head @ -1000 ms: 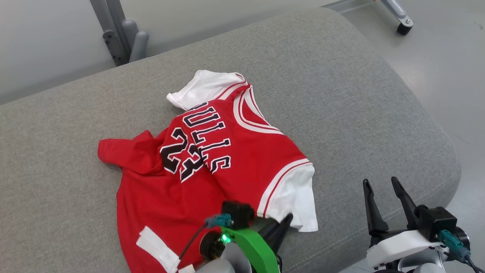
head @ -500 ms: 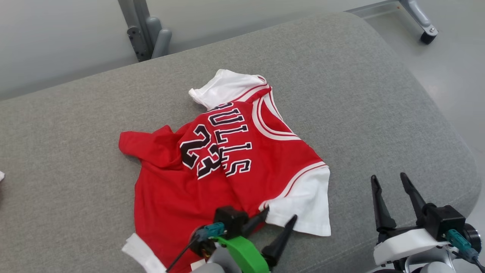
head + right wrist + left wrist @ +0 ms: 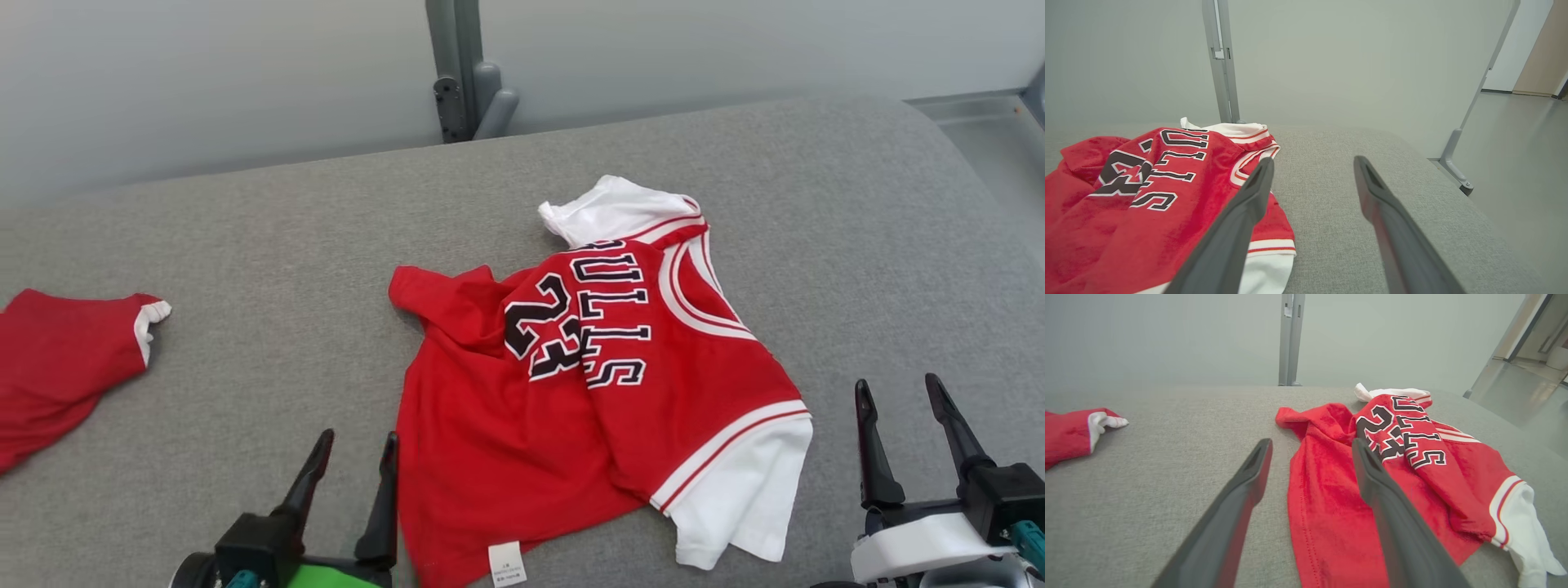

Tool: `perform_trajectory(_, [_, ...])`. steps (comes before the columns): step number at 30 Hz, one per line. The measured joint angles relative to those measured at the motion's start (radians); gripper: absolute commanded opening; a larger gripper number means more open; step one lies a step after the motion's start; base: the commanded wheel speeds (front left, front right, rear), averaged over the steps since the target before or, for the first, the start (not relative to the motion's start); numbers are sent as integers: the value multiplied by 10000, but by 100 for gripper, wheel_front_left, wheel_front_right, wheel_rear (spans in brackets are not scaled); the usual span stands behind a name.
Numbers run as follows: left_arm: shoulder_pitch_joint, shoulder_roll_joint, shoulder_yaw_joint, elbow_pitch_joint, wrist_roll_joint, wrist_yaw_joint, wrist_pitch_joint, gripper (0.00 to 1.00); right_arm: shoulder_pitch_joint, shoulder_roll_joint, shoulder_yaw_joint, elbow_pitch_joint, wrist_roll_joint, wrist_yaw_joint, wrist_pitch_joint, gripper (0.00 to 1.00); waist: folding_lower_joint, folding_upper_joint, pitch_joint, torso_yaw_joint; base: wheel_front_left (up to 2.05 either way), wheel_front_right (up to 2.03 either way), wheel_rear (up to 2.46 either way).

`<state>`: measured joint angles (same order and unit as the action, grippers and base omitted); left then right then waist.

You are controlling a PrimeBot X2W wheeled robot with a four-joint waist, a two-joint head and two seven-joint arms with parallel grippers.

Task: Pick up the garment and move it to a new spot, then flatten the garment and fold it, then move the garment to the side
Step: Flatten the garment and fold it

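Garment position: the red Bulls jersey lies crumpled on the grey cushion, right of centre. Its hem label is at the near edge. One white sleeve points to the near right, and the other is folded toward the far edge. The far-left corner of the jersey is bunched up, and a fold runs across the number.

Left hand: fully spread, holding nothing, at the near edge. Its right finger is just beside the left side of the jersey; in the left wrist view this finger overlaps the red cloth, and contact cannot be determined.

Right hand: fully spread, holding nothing, at the near right, clear of the white sleeve.

Open room: bare cushion extends from the jersey leftward to a second red garment at the left edge. A bare strip runs along the far edge below the grey metal post. Bare cushion also reaches the rounded right edge, with floor beyond.
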<state>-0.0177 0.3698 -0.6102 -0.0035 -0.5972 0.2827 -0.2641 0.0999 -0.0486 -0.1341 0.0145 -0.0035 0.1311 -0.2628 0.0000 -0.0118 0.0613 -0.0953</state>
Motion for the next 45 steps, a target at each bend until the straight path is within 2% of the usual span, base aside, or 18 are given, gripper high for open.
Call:
perform_trajectory(3, [785, -180, 1051, -222, 663, 58, 0, 100, 175, -2, -48, -6, -44, 0, 0, 100, 0, 0, -168, 371, 0, 0, 0])
perform_trajectory(6, [1328, -493, 1956, -280, 1281, -261, 2, 100, 274, 0, -136, -86, -148, 0, 0, 100, 0, 0, -324, 707, 0, 0, 0])
perform_trajectory(13, [2232, -1319, 3722, -35, 2794, -1534, 0, 100, 733, -4, -280, -247, -568, 0, 0, 100, 0, 0, -782, 1201, 0, 0, 0])
perform_trajectory(18, [2750, -1987, 5032, 514, 3204, -2458, 0, 100, 906, 0, 125, -56, -617, 0, 0, 100, -1, 0, -1084, 1309, 0, 0, 0])
perform_trajectory(21, [2806, -2291, 5499, 805, 3390, -3204, 0, 100, 912, -2, 301, 119, -598, 0, 0, 100, 0, 0, -1175, 1316, 0, 0, 0])
perform_trajectory(25, [2833, -2525, 5898, 1116, 3615, -3743, 0, 100, 911, 4, 499, 366, -585, 0, 0, 100, 0, 0, -1196, 1310, 0, 0, 0])
perform_trajectory(33, [2768, -2761, 6443, 1116, 4000, -4059, 0, 100, 863, 0, 556, 420, -516, 0, 0, 100, 0, 0, -1103, 1279, 0, 0, 0])
perform_trajectory(45, [2719, -2913, 6378, 1085, 4134, -4107, 0, 100, 794, -2, 631, 504, -420, 0, 0, 100, 0, 0, -1051, 1150, 0, 0, 0])
